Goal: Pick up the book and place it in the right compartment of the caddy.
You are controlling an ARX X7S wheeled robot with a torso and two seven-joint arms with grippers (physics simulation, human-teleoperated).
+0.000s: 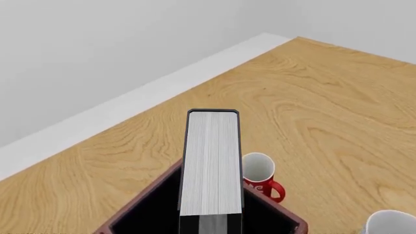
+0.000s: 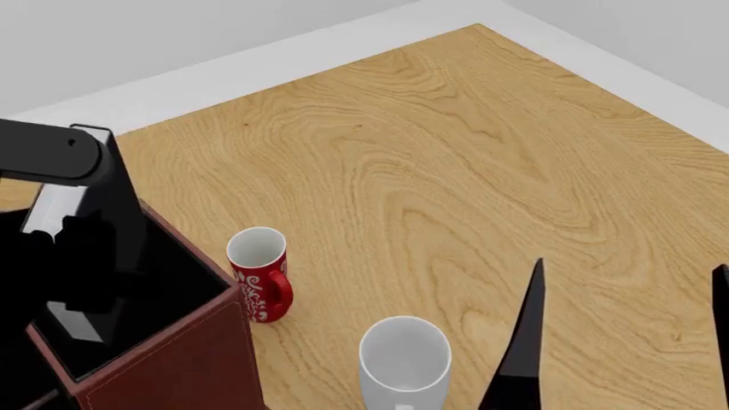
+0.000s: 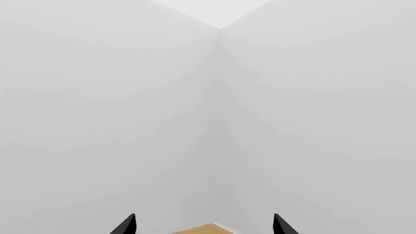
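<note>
While the left gripper point(image 2: 68, 231) clamps the book point(image 1: 210, 163), page edges up, book hangs over the caddy point(image 2: 171, 359) right compartment point(image 1: 149, 209). Right gripper point(image 3: 204, 225) fingers spread apart, empty, facing wall.

A light wood-grain tabletop point(image 2: 456, 171) carries the reddish-brown caddy point(image 2: 171, 359) at its near left. A red mug point(image 2: 262, 273) stands just beside the caddy, and a white mug point(image 2: 405, 359) sits near the red one.
</note>
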